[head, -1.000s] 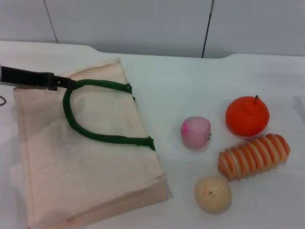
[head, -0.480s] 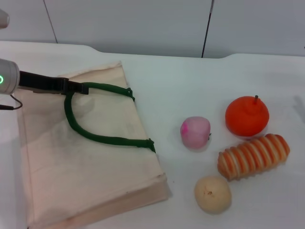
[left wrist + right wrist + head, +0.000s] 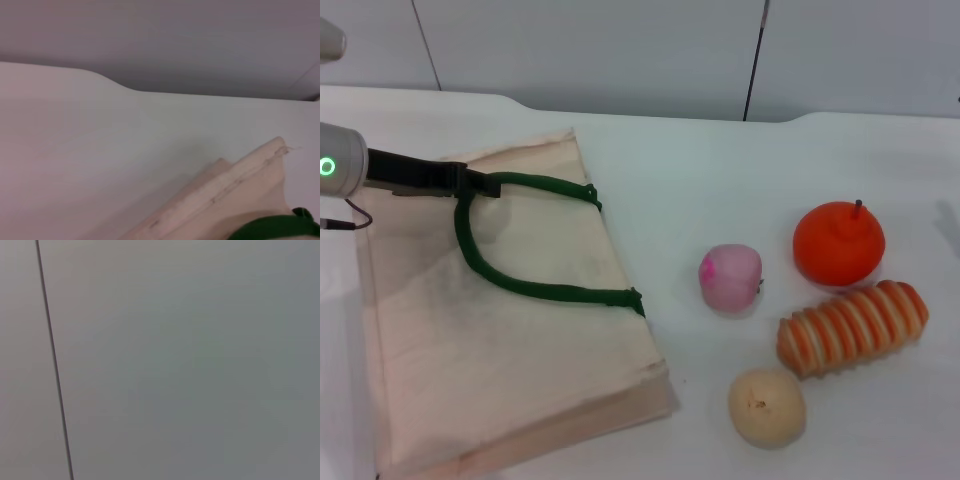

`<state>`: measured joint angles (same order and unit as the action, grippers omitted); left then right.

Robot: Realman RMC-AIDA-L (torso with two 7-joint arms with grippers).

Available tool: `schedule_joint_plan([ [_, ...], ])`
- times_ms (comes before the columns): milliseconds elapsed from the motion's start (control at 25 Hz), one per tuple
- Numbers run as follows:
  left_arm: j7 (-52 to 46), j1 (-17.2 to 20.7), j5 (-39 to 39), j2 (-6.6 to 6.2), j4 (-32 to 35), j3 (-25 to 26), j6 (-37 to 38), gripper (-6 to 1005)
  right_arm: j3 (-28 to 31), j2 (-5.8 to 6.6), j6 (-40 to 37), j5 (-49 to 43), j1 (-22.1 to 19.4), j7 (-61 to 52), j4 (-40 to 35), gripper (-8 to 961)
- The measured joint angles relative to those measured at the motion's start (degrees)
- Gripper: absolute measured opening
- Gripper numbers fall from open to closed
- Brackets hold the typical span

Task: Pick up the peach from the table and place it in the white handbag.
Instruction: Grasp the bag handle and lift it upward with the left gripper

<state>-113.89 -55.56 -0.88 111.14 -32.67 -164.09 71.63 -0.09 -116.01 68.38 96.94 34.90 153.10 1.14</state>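
The peach (image 3: pixel 730 276) is small, pale pink with a magenta blush, and lies on the white table to the right of the white handbag (image 3: pixel 520 340). The handbag lies flat at the left, its dark green handles (image 3: pixel 510 280) looped on top. My left gripper (image 3: pixel 480 185) reaches in from the left edge and is closing on the bend of a green handle. In the left wrist view the handbag's upper edge (image 3: pixel 235 185) and a bit of green handle (image 3: pixel 272 229) show. My right gripper is out of view; its wrist view shows only a grey wall.
A bright orange fruit with a stem (image 3: pixel 838 243) sits right of the peach. A striped orange-and-cream bread-like object (image 3: pixel 853 326) lies in front of it. A beige-tan round fruit (image 3: pixel 766 406) lies nearest the front. A grey wall backs the table.
My left gripper has moved down and slightly right to the handle's bend. The handle's loop has shifted slightly. The peach and the other objects have not moved.
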Motion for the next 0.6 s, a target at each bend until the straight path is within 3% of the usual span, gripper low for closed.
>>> schedule_joint_plan([
  [120,-0.35,0.0,-0.07,-0.07,0.0,0.0,-0.01,610,0.0,0.0,-0.02,0.0,0.0,0.0,0.0,896],
  [200,-0.36,0.0,-0.39,-0.07,0.0,0.0,-0.01,386,0.0,0.0,-0.04,0.0,0.0,0.0,0.0,897],
  [440,-0.42,-0.1,-1.37,0.04,-0.03,0.0,0.0,169,0.0,0.0,-0.08,0.0,0.0,0.0,0.0,897],
  [600,-0.07,-0.1,0.33,0.08,-0.06,0.04,0.04,161,0.0,0.0,-0.1,0.0,-0.16,0.0,0.0,897],
])
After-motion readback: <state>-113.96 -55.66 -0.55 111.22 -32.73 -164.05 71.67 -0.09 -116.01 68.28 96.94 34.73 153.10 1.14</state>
